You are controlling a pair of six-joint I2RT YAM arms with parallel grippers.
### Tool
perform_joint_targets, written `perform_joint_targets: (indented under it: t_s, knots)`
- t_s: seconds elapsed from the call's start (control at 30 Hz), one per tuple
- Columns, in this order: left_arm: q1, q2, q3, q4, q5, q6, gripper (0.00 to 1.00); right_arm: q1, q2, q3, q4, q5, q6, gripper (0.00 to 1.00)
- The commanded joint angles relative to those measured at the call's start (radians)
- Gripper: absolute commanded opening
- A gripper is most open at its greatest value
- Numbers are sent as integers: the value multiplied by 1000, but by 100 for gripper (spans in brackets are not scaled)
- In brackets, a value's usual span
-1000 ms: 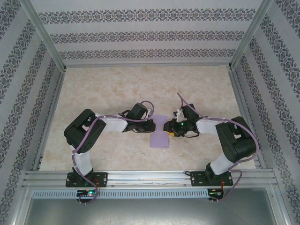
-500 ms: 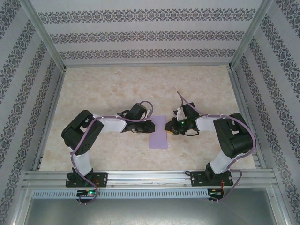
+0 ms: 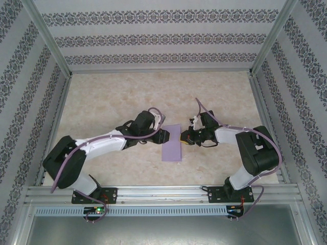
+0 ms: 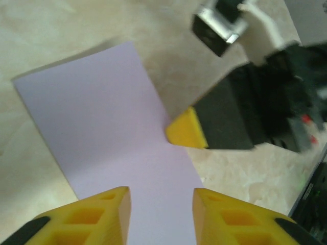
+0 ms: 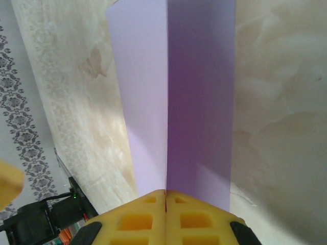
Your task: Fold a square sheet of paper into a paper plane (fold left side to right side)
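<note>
The square sheet of paper [image 3: 172, 143] is lavender and lies folded in half as a narrow upright rectangle on the marble table. My left gripper [image 3: 163, 136] hovers at its left edge. In the left wrist view the left gripper [image 4: 161, 204] is open, its yellow fingers [image 4: 104, 217] standing apart over the sheet [image 4: 102, 117] with nothing between them. My right gripper [image 3: 183, 137] sits at the right edge. Seen from the right wrist, the right gripper [image 5: 166, 193] is shut on the paper [image 5: 199, 102], whose two layers run away from the pads.
The marble table [image 3: 117, 97] is boxed in by patterned walls [image 3: 153, 38] and aluminium posts. A metal rail [image 3: 163, 193] runs along the near edge by both arm bases. The right arm's elbow [image 3: 260, 153] stands close to the right wall.
The left gripper has opened and let go of the sheet, and it has risen. The right gripper has shut on the right edge. The sheet still lies as a narrow rectangle.
</note>
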Motion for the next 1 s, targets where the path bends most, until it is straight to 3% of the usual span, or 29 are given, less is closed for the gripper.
perform_joint_targets:
  t_s: [0.0, 0.2, 0.47, 0.67, 0.83, 0.97]
  knots:
    - [-95, -69, -23, -100, -117, 145, 43, -9, -27, 1, -34, -27, 26, 0]
    - [-304, -80, -27, -130, -316, 229, 55, -9, -32, 4, -47, -21, 35, 0]
    - [-501, 172, 164, -265, -577, 298, 64, -11, -30, 7, -56, -14, 34, 0]
    - [-537, 347, 315, -388, -740, 297, 67, -12, -25, 5, -58, -15, 31, 0]
    - [-539, 378, 341, -407, -815, 286, 70, -11, -27, 4, -59, -16, 29, 0]
    - [-539, 389, 347, -413, -824, 288, 61, -13, -25, 5, -58, -15, 27, 0]
